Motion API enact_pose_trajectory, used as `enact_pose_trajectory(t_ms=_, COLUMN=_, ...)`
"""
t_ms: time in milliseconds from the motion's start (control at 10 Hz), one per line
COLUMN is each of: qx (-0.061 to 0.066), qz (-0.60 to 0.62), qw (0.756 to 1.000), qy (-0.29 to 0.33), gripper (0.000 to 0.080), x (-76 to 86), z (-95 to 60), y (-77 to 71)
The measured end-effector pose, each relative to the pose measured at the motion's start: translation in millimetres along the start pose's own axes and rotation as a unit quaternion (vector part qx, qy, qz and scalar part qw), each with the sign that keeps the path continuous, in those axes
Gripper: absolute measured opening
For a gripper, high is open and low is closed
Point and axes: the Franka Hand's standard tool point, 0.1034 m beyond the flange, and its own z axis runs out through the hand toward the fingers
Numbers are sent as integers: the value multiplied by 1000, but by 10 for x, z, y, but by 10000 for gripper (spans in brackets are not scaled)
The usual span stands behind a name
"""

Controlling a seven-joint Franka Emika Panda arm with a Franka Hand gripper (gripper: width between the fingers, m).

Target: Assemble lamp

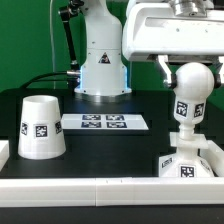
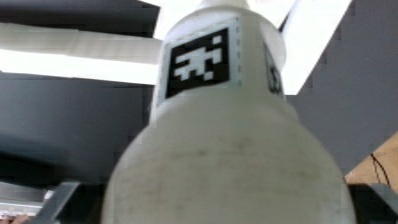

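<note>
The round-topped bulb post (image 1: 189,100) stands upright in the flared square base (image 1: 190,162) at the exterior view's right. My gripper (image 1: 190,68) hangs over it with its jaws on either side of the round top, closed on it and holding it. In the wrist view the bulb post (image 2: 222,150) fills the picture with its tag facing the camera, and both fingers show beside it. The cone shade (image 1: 40,128) stands alone on the table at the exterior view's left.
The marker board (image 1: 105,122) lies flat on the dark table between the shade and the base. The glossy white robot pedestal (image 1: 103,60) rises behind it. A white ledge (image 1: 90,185) runs along the table's front edge.
</note>
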Motion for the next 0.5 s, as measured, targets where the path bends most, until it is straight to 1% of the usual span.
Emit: enact_pose_trajectory(t_ms=500, qx=-4, qz=-5, qw=1000, qy=22, gripper=579, x=39, z=38, y=-18)
